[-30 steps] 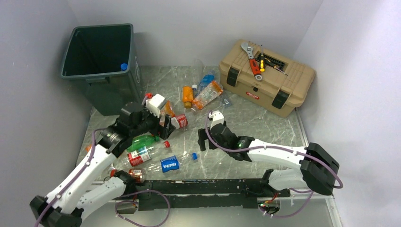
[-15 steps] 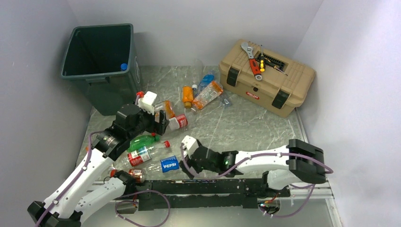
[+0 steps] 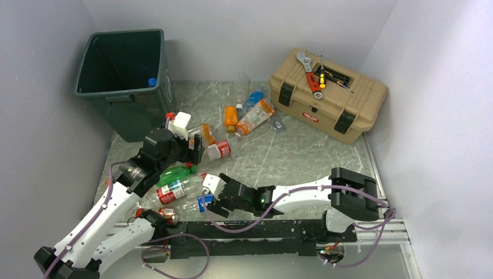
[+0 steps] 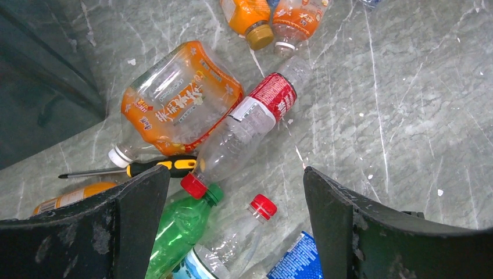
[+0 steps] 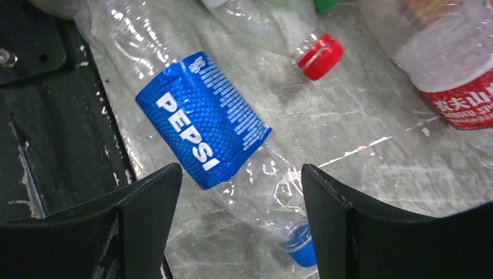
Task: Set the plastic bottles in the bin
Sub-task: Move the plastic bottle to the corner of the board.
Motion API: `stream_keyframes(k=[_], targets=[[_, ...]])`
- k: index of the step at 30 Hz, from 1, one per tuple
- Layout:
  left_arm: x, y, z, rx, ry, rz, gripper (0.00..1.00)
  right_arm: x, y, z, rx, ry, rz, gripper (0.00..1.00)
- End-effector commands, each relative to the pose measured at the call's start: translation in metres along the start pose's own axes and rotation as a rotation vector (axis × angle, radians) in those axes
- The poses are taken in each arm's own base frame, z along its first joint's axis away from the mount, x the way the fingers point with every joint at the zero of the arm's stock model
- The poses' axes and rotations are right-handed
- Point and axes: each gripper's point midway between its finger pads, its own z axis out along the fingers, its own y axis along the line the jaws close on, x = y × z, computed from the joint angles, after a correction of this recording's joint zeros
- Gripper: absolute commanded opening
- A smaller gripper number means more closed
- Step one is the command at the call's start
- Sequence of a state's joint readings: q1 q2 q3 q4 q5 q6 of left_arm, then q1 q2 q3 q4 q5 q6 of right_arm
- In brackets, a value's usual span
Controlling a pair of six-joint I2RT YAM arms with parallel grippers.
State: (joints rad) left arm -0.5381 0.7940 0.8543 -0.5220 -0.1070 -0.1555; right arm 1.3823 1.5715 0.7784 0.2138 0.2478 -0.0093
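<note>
**Plastic bottles (image 3: 256,114) scattered on the table (image 3: 302,154), both grippers spread**

The bottles lie on the marbled top, between the bin (image 3: 136,119) in the far left corner and the toolbox (image 3: 328,96) at the far right. The left gripper (image 4: 236,174) hangs with its jaws wide apart above a red-labelled clear bottle (image 4: 250,125). Beside that bottle are an orange bottle (image 4: 180,104), a green bottle (image 4: 180,232) and a screwdriver (image 4: 157,167). The right gripper (image 5: 239,171), also spread and holding nothing, sits low over a Pepsi bottle (image 5: 203,119) near the table's front edge.
</note>
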Motion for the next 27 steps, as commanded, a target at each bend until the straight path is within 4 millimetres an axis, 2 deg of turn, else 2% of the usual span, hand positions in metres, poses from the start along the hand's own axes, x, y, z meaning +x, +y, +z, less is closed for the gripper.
stream_keyframes(k=[1, 7, 12, 15, 19, 24, 27], targets=[[-0.011, 0.001, -0.002, -0.014, -0.027, -0.020, 0.90, -0.024, 0.019, 0.004, -0.097, -0.070, -0.075, 0.79], [-0.011, 0.001, -0.002, -0.013, -0.027, -0.017, 0.90, 0.002, 0.029, 0.013, -0.148, 0.029, -0.105, 0.69], [-0.010, 0.002, -0.002, -0.017, -0.022, -0.014, 0.89, 0.029, 0.016, 0.023, -0.071, 0.121, -0.125, 0.54], [-0.010, 0.003, -0.001, -0.023, -0.022, -0.014, 0.89, 0.040, 0.009, 0.022, -0.034, 0.143, -0.131, 0.48], [-0.007, 0.003, 0.000, -0.026, -0.010, -0.012, 0.89, 0.049, -0.009, 0.005, 0.051, 0.157, -0.111, 0.45], [-0.006, 0.002, 0.002, -0.021, -0.004, -0.009, 0.89, 0.079, -0.036, -0.028, 0.172, 0.234, -0.053, 0.45], [-0.005, 0.002, 0.003, -0.019, 0.003, -0.008, 0.89, 0.078, -0.042, -0.038, 0.211, 0.243, 0.003, 0.45]])
